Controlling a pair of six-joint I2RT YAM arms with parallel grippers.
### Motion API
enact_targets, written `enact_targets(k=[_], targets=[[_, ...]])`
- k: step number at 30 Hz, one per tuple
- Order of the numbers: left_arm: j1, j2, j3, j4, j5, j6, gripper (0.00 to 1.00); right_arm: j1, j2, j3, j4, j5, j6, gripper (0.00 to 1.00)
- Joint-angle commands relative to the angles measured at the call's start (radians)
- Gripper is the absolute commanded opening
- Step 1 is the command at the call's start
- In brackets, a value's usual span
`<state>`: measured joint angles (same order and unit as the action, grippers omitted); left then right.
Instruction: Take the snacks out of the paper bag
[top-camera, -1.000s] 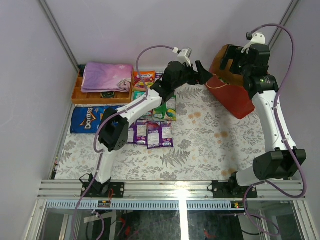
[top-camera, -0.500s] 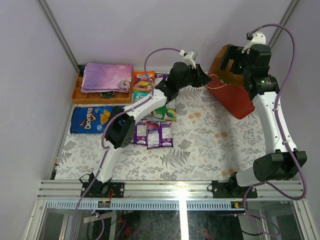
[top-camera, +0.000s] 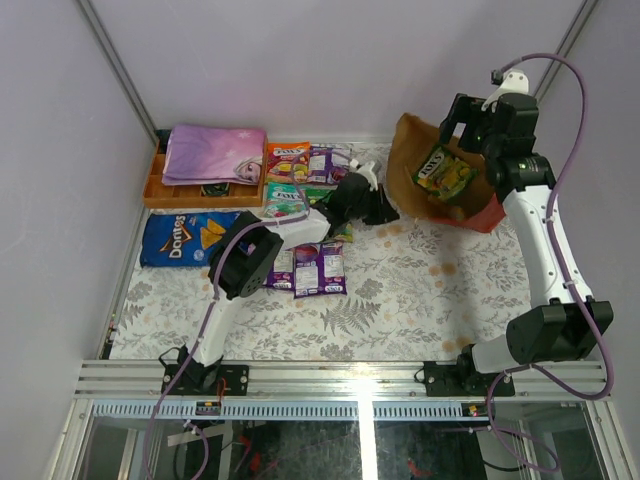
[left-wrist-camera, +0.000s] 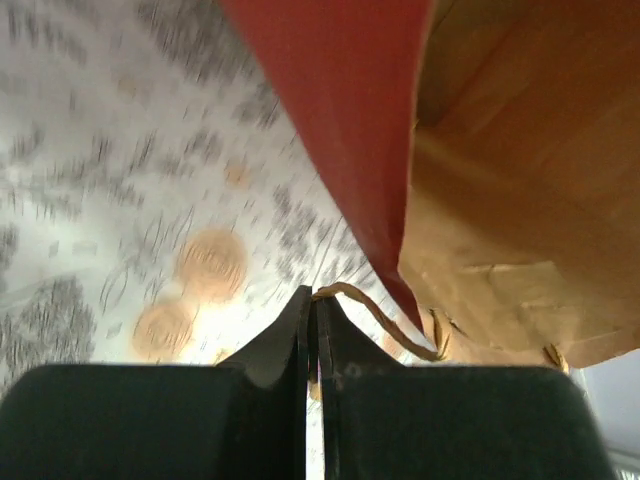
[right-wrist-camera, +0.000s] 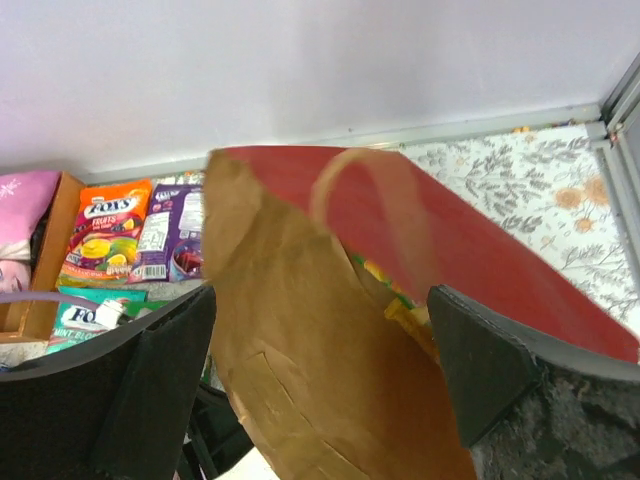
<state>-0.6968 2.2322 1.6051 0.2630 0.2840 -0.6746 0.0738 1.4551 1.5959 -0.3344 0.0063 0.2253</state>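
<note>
The red paper bag (top-camera: 478, 212) lies at the back right, its brown inside (top-camera: 410, 160) pulled open toward the left. A green and yellow snack packet (top-camera: 444, 172) shows inside it. My left gripper (top-camera: 384, 211) is low over the table, shut on the bag's thin string handle (left-wrist-camera: 378, 312), with the red wall (left-wrist-camera: 340, 130) just beyond the jaws. Above the bag's mouth my right gripper (top-camera: 468, 118) stands open, holding nothing, its fingers (right-wrist-camera: 150, 385) wide either side of the brown inside (right-wrist-camera: 300, 350). Other snacks lie on the table: orange (top-camera: 288, 154), purple (top-camera: 326, 160), green (top-camera: 284, 198) and the blue Doritos bag (top-camera: 184, 236).
An orange tray (top-camera: 158, 188) at the back left carries a folded purple-pink cloth (top-camera: 214, 152). Several purple packets (top-camera: 306, 266) lie under the left arm's forearm. The back wall runs close behind the bag, and a metal post stands at the right.
My left gripper closed on the string handle and pulled it down, opening the bag's mouth and baring the packet inside. The right gripper stayed above the bag.
</note>
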Motion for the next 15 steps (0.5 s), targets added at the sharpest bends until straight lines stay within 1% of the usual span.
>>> enact_targets(k=[1, 5, 7, 11, 15], targets=[[-0.029, -0.057, -0.111, 0.095, -0.032, -0.023, 0.0, 0.0, -0.045, -0.106, 0.075, -0.036, 0.069, 0.93], [-0.04, -0.073, -0.168, 0.116, -0.048, -0.036, 0.0, 0.016, -0.088, -0.252, 0.153, -0.081, 0.141, 0.86], [-0.047, -0.077, -0.177, 0.118, -0.058, -0.03, 0.0, 0.057, -0.126, -0.325, 0.184, -0.06, 0.136, 0.85], [-0.053, -0.075, -0.169, 0.117, -0.06, -0.028, 0.0, 0.201, -0.223, -0.423, 0.223, 0.079, 0.063, 0.85], [-0.055, -0.071, -0.155, 0.116, -0.052, -0.029, 0.0, 0.383, -0.323, -0.504, 0.254, 0.216, -0.034, 0.84]])
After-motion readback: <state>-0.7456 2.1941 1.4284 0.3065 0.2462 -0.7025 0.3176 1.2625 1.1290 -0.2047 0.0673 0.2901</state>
